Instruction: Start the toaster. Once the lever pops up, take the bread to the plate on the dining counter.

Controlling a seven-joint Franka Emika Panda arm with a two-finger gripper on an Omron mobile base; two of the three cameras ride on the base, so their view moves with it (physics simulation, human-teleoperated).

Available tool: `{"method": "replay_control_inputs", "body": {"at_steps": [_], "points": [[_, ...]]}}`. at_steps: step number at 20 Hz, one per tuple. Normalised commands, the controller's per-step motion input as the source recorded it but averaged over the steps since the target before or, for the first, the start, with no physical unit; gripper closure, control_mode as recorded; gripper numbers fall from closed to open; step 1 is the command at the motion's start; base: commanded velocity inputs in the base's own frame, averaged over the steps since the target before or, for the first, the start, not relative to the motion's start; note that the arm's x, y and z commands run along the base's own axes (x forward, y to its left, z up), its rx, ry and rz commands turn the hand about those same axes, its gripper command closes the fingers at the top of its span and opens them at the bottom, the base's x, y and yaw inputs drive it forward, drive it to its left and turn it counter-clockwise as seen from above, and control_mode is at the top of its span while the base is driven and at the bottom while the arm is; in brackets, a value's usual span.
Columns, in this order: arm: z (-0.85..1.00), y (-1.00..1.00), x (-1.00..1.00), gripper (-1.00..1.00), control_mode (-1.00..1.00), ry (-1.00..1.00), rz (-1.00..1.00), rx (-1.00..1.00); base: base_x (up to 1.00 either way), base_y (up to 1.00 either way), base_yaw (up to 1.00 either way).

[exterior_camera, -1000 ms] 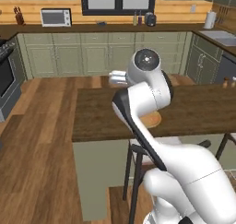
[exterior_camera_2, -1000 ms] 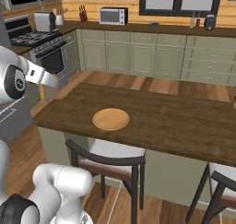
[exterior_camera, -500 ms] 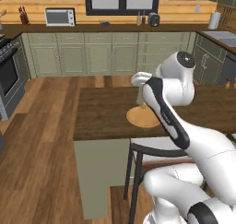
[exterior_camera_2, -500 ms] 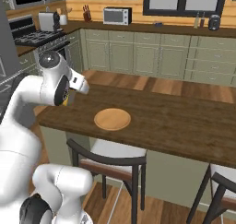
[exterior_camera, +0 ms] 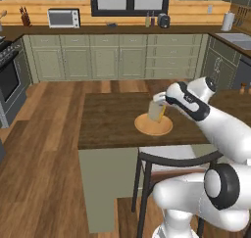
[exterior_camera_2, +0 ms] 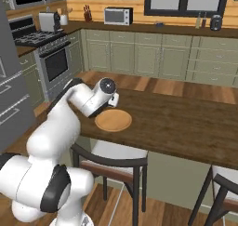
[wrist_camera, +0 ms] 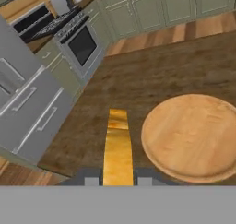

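While the fingers [wrist_camera: 118, 181] grip the bread [wrist_camera: 118, 147] edge-on at lower centre, the plate [wrist_camera: 193, 135] lies on the bench [wrist_camera: 138, 80] at right.

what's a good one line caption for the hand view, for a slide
Gripper shut on a slice of bread, held on edge over the dark dining counter beside the round wooden plate.

We see the bread [wrist_camera: 118, 149] golden tan along its edge, paler on its face. The plate [wrist_camera: 196, 135] is light tan wood with faint grain. The tabletop [exterior_camera: 108, 122] is dark brown wood-grain over a pale grey-green base. The arm [exterior_camera_2: 69, 109] is white with dark joints.
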Motion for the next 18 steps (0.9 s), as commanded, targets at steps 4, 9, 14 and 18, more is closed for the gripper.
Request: {"method": "replay_control_inputs", "body": {"at_steps": [4,9,14,18], "points": [[-0.59,-0.43,0.83,1.00,-1.00,0.01,0.25,0.05,0.00,0.00,0.00],[-0.52,-0.50,0.82,1.00,-1.00,0.03,0.24,0.07,0.00,0.00,0.00],[-0.59,-0.17,0.74,1.00,-1.00,0.07,0.20,0.04,0.00,0.00,0.00],[-0.56,0.00,0.81,1.00,-1.00,0.07,0.16,0.00,0.00,0.00,0.00]]}}
